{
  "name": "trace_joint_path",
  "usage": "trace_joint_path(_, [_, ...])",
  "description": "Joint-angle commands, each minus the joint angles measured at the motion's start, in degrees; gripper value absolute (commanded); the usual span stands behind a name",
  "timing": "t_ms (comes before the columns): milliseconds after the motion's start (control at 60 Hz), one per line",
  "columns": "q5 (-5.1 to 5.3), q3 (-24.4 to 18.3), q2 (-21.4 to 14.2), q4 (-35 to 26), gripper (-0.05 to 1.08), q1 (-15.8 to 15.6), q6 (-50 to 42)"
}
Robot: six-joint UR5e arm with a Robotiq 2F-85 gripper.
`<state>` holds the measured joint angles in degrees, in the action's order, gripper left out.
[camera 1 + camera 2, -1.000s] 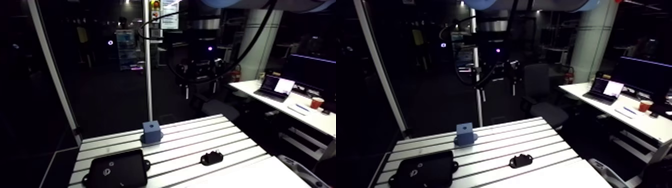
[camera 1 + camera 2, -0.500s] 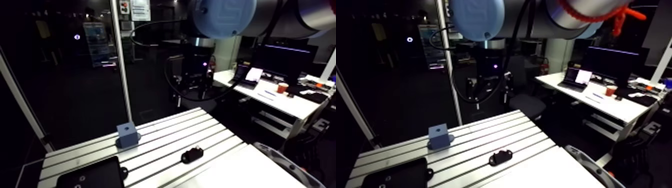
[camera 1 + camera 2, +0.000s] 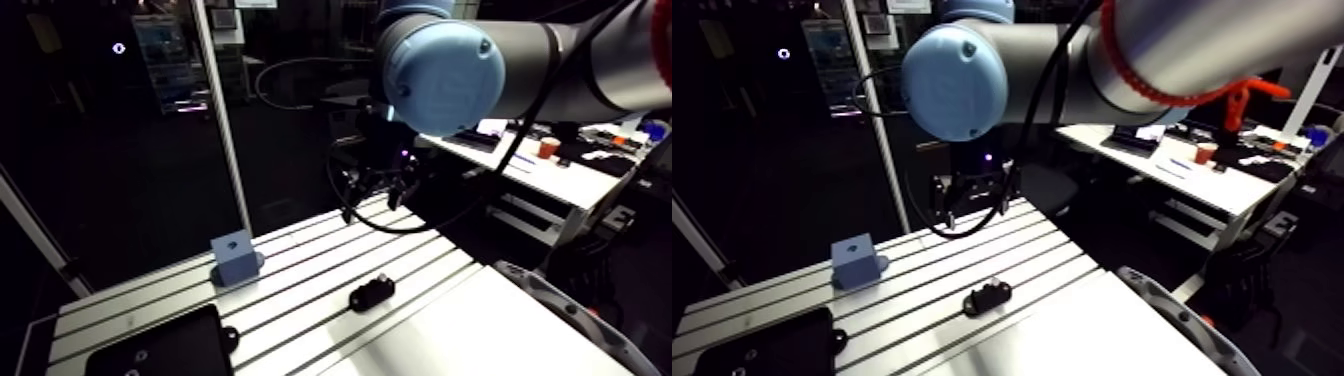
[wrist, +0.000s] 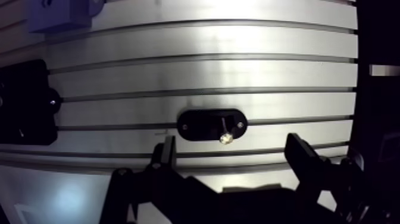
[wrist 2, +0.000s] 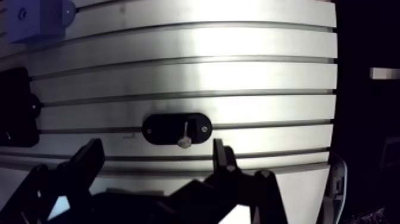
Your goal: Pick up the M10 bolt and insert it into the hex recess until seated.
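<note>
A small shiny bolt (image 4: 225,132) stands in a black oval holder (image 4: 202,124) on the slotted table (image 4: 238,71). In the wrist view it sits just ahead of my gripper (image 4: 231,146), near the middle of the gap. The gripper is open and holds nothing. A blue block (image 3: 236,257) with a hole in its top stands toward the table's far left, well away from the holder. In the arm view the gripper (image 3: 373,210) hangs over the table's far edge, above and behind the holder (image 3: 371,292).
A black plate (image 3: 150,350) with round knobs lies at the near left corner of the table. A pale smooth sheet (image 3: 480,330) covers the near right part. An upright metal post (image 3: 215,120) rises behind the blue block.
The arm view has swung with the arm. The gripper has come down and nearer, from well behind the table to over its far edge. The things on the table lie as before.
</note>
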<state>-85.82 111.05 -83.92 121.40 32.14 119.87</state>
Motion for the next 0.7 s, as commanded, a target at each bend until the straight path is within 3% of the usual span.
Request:
trace_joint_path(17, [-0.34,1.26,1.24,2.39,0.01,-0.05,-0.11])
trace_joint_path(100, [-0.66,1.73,1.98,3.37,0.01,0.03,-0.19])
trace_joint_path(333, [-3.47,4.44,3.42,9.1,0.02,-0.15,-0.63])
trace_joint_path(700, [-3.27,4.84,5.65,9.53,0.26,-0.22,-0.55])
